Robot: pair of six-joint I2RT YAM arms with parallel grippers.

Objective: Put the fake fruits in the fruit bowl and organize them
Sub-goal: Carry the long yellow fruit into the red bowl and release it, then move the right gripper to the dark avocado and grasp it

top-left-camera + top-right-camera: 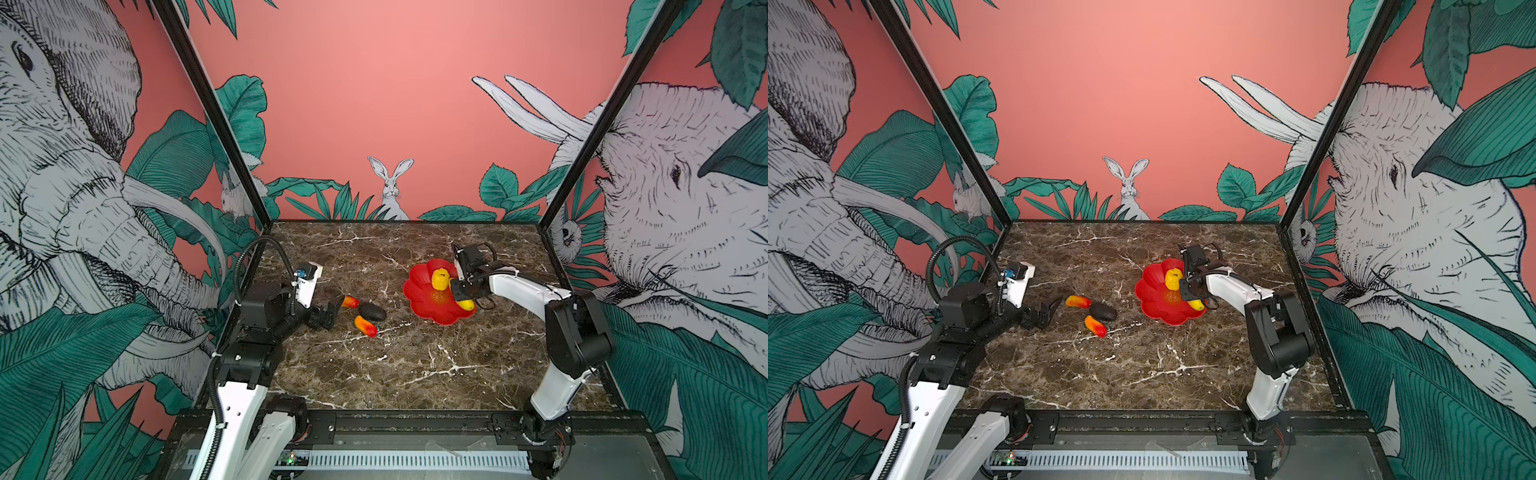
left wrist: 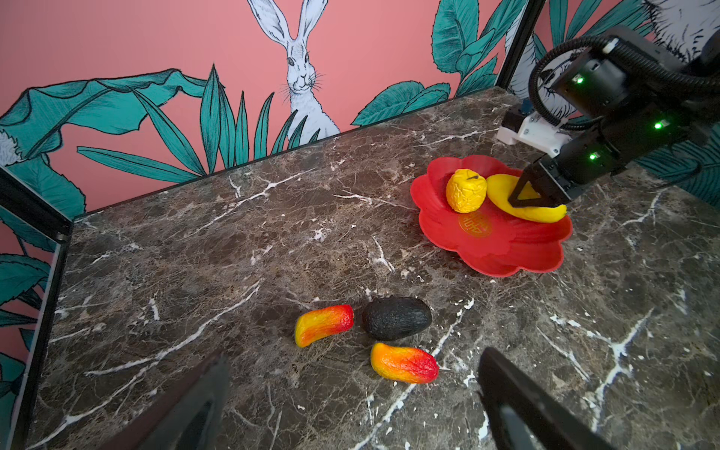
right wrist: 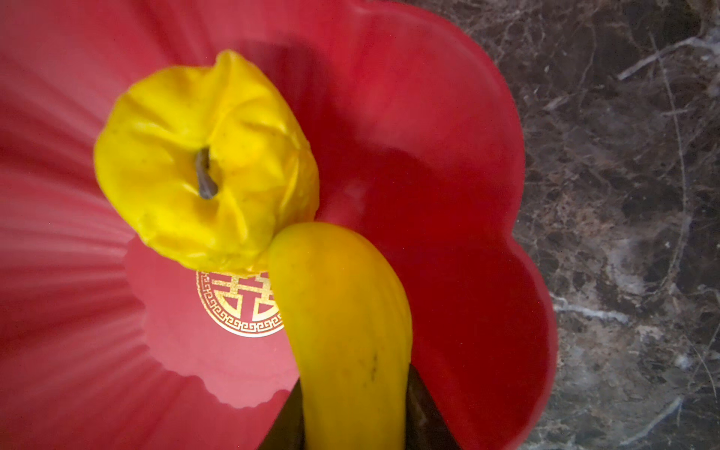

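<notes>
The red flower-shaped fruit bowl (image 1: pixel 417 293) sits on the right of the marble table. Inside it, a bumpy yellow fruit (image 1: pixel 440 279) stands beside a long yellow fruit (image 3: pixel 343 311). My right gripper (image 3: pixel 354 409) is shut on that long fruit, low inside the bowl, and the fruit's tip touches the bumpy one (image 3: pixel 202 163). On the table left of the bowl lie two orange-red fruits (image 2: pixel 323 324) (image 2: pixel 404 363) and a black oval fruit (image 2: pixel 396 318). My left gripper (image 2: pixel 355 353) is open and empty, hovering just short of them.
Black frame posts and printed walls close in the table on the left, right and back. The right arm (image 1: pixel 523 291) reaches over the bowl's right rim. Bare marble lies between the loose fruits and the front edge (image 1: pixel 395 409).
</notes>
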